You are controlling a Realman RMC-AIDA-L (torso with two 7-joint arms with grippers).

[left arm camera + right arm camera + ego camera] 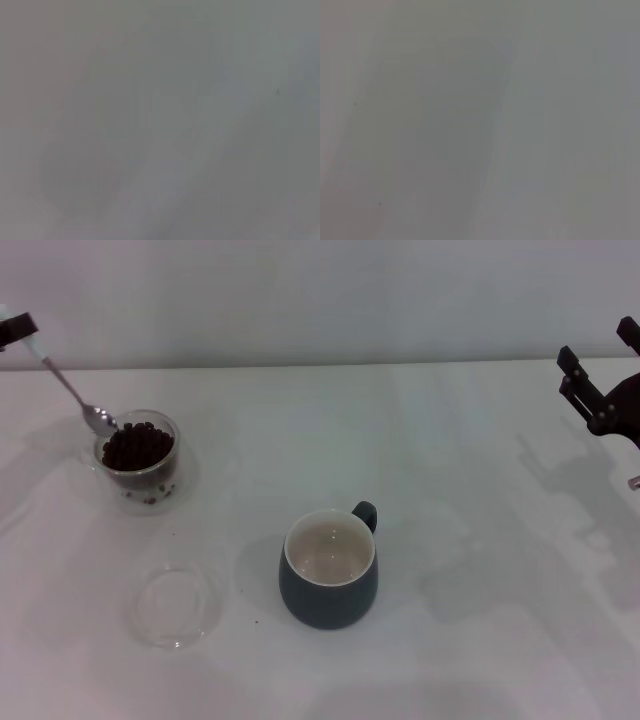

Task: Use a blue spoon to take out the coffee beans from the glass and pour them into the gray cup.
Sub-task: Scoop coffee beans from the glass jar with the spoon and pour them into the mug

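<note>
Blue spoon (70, 385): clamped by left gripper (18, 330) at upper left, angled down-right, bowl at glass (140, 460) rim over coffee beans (135, 445). Gray cup (328, 575): lower centre, well apart. Right gripper (590, 390): parked, fingers apart.

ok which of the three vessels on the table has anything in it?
The small clear double-walled glass at the table's left, heaped with dark coffee beans. The slate-gray mug shows only its bare cream inside, and the flat clear glass dish holds nothing visible.

no readable text, label or number anywhere
</note>
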